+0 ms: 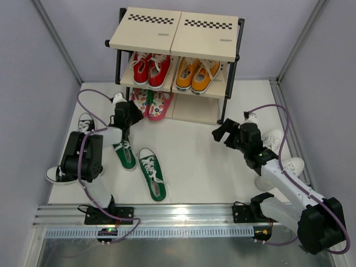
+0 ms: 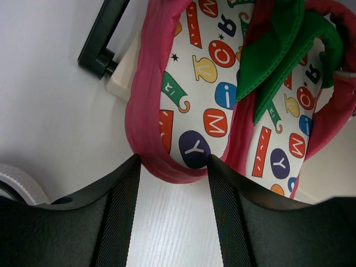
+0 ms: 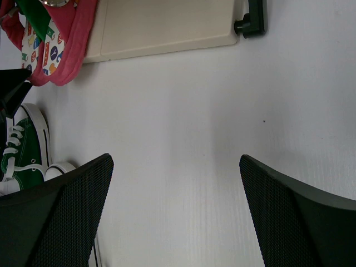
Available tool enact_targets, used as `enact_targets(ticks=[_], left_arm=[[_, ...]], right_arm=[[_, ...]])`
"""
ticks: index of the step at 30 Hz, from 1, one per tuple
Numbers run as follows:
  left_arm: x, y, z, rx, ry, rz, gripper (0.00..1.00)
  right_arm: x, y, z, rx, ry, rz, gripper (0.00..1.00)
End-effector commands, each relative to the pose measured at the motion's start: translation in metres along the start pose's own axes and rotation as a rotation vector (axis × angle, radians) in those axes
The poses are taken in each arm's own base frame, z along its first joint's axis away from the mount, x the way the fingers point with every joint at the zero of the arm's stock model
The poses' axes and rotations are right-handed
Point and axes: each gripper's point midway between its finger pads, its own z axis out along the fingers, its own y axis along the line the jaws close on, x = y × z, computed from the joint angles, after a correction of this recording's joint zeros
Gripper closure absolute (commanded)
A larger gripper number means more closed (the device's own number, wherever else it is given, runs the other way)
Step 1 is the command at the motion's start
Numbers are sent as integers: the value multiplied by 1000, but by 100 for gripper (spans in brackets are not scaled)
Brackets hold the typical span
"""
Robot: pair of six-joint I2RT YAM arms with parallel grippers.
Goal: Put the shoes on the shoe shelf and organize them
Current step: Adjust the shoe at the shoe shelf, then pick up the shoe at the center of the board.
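Note:
The shoe shelf (image 1: pixel 175 33) stands at the back. The pink patterned flip-flops (image 1: pixel 153 103) lie on its bottom board, heels sticking out in front. My left gripper (image 1: pixel 130 115) is open, and in the left wrist view its fingertips (image 2: pixel 173 158) flank the heel of the left flip-flop (image 2: pixel 192 111) without closing on it. Two green sneakers (image 1: pixel 152 177) (image 1: pixel 125 155) lie on the table in front of it. Black sneakers (image 1: pixel 84 123) (image 1: pixel 55 174) lie at the left, partly hidden by the left arm. White shoes (image 1: pixel 276 137) (image 1: pixel 293 165) lie at the right. My right gripper (image 1: pixel 222 133) (image 3: pixel 175 158) is open and empty above bare table.
A red pair (image 1: pixel 151 70) and an orange pair (image 1: pixel 197 74) fill the shelf's middle tier. The right half of the bottom board (image 3: pixel 167 25) is bare. The shelf's black feet (image 2: pixel 103 44) (image 3: pixel 253 22) rest on the table. Grey walls close in on both sides.

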Motion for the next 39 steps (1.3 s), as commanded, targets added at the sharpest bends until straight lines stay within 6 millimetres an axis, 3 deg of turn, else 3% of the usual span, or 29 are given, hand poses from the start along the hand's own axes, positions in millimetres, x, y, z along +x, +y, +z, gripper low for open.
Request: enact_targets(ticks=[1,12,18,22,23,25,26,28,29,32,35,39], left_arm=[[-20,-12,10,33,-39,-39,47],[-22,-16,18,75,-36,-25,49],[-26,-26,6,109,-22,-50,35],[-35,-28,-24,128,-36,-67,25],[-44,-34,-40,147,-49,-66,23],[-38,-32,-57,153,-15,-52,23],[-49,-37,-73,172,-35,-52,23],[-51,-39,-87,170,-23,-37,22],[-40,-39,-96,158,24,-17,22],[-41,-63,-127,186,25,73,23],[-22,-72,-153,176,82,169,23],[23,-97,-185,237,199,281,22]], right_arm=[[-16,5,3,2,-49,-3,1],[-17,5,10,16,-38,-13,1],[-16,4,7,20,-30,-14,1],[-15,1,-1,29,-25,-26,1],[-17,2,-6,25,-33,-27,1],[-17,-2,-12,46,-34,-27,1],[-21,-1,-18,46,-50,-25,1],[-20,-10,-28,103,-31,-24,1],[-26,-17,-33,150,-55,-28,1],[-31,-41,-51,297,-57,-59,1],[-45,-58,-72,414,-105,-73,1],[-73,-68,-96,520,-183,-53,0]])
